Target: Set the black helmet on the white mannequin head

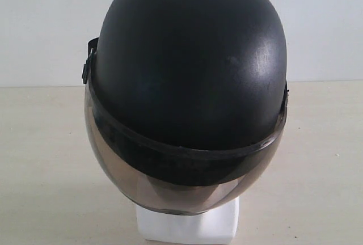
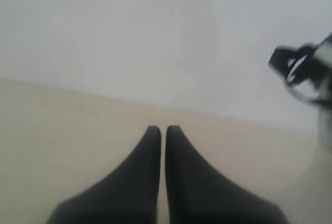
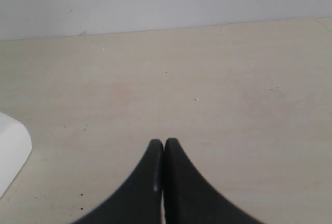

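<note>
The left tool (image 2: 163,129) is closed, its two black fingers nearly tip to tip with a thin slit between them, gripping nothing above the pale counter (image 2: 62,130). The right tool (image 3: 164,142) is likewise pressed together and empty over the counter. The black helmet (image 1: 190,58) sits on the white mannequin head (image 1: 187,226), whose square neck base alone shows beneath the smoky visor (image 1: 187,191). The head stands on the counter before a white wall (image 1: 317,24)
</note>
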Controlling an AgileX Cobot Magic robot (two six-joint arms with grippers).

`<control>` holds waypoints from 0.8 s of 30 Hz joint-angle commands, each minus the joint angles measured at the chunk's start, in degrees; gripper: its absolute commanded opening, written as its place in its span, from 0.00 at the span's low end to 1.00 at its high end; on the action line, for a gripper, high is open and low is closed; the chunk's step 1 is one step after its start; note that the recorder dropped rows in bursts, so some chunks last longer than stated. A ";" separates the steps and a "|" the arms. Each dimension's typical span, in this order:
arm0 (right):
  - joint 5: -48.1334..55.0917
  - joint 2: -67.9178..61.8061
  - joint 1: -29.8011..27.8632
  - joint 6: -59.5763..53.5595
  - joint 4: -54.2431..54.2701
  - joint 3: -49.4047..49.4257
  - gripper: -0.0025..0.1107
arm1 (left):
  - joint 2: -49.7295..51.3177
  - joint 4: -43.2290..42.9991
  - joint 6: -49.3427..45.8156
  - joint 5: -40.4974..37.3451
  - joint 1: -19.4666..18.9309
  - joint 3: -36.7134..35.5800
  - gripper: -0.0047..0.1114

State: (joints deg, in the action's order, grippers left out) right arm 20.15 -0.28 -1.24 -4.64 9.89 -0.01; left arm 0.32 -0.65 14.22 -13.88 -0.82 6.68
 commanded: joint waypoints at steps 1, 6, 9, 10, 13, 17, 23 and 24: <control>-0.43 0.28 -0.24 -0.20 -0.14 0.01 0.02 | -0.32 -0.30 -9.20 3.00 -0.21 -6.68 0.08; -0.43 0.28 -0.24 -0.20 -0.14 0.01 0.02 | -0.32 -0.18 -9.62 -2.97 -0.21 -6.68 0.08; -0.88 0.28 -0.24 -0.22 -0.14 0.01 0.02 | -0.32 -0.18 -9.62 -2.97 -0.21 -6.68 0.08; -0.99 0.28 -0.24 -0.22 -0.14 0.01 0.02 | -0.32 -0.18 -9.62 -2.97 -0.21 -6.68 0.08; -1.10 0.28 -0.24 -0.22 -0.14 0.01 0.02 | -0.32 -0.18 -9.62 -2.97 -0.21 -6.68 0.08; -1.10 0.28 -0.24 -0.22 -0.14 0.01 0.02 | -0.32 2.93 -9.62 -2.97 -0.21 -6.68 0.08; -1.10 0.28 -0.24 -0.22 -0.14 0.01 0.02 | -0.32 9.30 -9.62 -2.97 -0.21 -6.68 0.08; -1.10 0.28 -0.24 -0.22 -0.14 0.01 0.02 | -0.32 8.53 -9.62 -2.97 -0.21 -6.68 0.08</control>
State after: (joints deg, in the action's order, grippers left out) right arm 19.81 -0.28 -1.24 -4.51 9.89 -0.01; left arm 0.19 7.53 4.82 -16.73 -0.82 0.20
